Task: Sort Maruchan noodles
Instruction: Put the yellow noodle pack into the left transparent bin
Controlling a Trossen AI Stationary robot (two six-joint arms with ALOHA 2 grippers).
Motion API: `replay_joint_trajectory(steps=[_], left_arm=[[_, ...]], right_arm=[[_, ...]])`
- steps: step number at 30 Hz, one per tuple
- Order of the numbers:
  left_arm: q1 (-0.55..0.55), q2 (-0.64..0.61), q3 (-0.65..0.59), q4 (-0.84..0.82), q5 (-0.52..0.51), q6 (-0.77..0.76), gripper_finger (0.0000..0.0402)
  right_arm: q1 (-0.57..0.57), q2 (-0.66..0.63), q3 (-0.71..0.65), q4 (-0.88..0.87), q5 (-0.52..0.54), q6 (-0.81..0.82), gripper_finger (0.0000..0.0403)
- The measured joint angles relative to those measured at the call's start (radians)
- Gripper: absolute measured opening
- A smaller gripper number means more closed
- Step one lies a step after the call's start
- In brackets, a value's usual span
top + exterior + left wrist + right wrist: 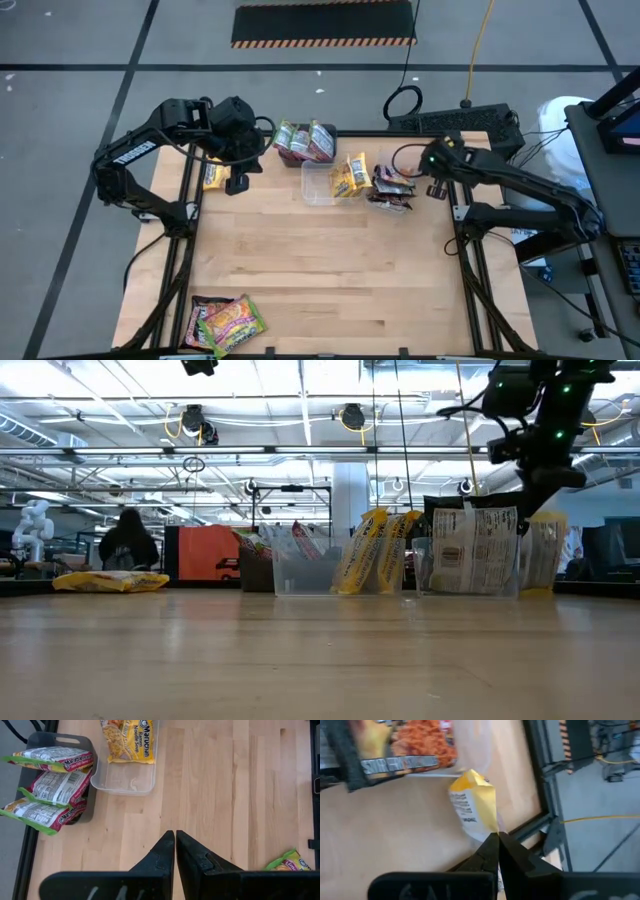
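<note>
— Which step is in hand?
— A yellow Maruchan packet [474, 805] is held clamped in the right gripper [496, 840] near the surface's far right corner; the left gripper [175, 840], jaws together, is empty.
— Next?
— Placement in the clear tub [318, 184] is judged needed.

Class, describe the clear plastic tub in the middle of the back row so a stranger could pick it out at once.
Start at the wooden table and look along its far edge, between the two arms. There, right of the dark grey box packed with green-edged packets, sits the clear tub. Unlike its neighbours, it holds yellow Maruchan packets leaning at one end.
</note>
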Motion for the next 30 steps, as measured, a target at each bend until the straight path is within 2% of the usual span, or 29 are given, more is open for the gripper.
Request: replay_joint_trajectory(steps=[6, 18, 30], left_arm=[[0.000, 0.000, 0.000, 0.001, 0.000, -0.004, 0.0021], [0.000, 0.000, 0.000, 0.004, 0.000, -0.035, 0.0021], [0.000, 0.000, 0.000, 0.004, 0.000, -0.068, 0.0021]], right_arm=[[0.000, -0.071, 0.000, -0.001, 0.053, 0.012, 0.0000], [0.001, -0.168, 0.000, 0.009, 0.072, -0.037, 0.0000], [0.001, -0.211, 0.020, 0.019, 0.078, -0.079, 0.0000]])
